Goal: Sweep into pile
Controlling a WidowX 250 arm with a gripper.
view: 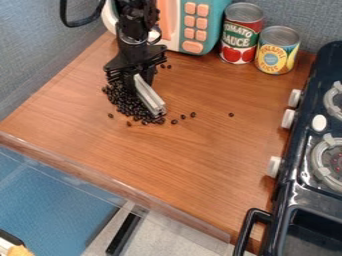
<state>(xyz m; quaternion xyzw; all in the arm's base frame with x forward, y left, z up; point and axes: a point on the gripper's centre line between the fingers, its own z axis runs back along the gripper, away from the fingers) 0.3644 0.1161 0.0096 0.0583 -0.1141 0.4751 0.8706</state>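
In the upper left of the frame, the tool clasps the bar, slanting down rightward. Most beans bunch left of it on the worktop; strays rightward likely need a leftward push.

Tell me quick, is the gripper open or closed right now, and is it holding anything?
Gripper: closed on the pale bar, which slants down beside the dark beans.
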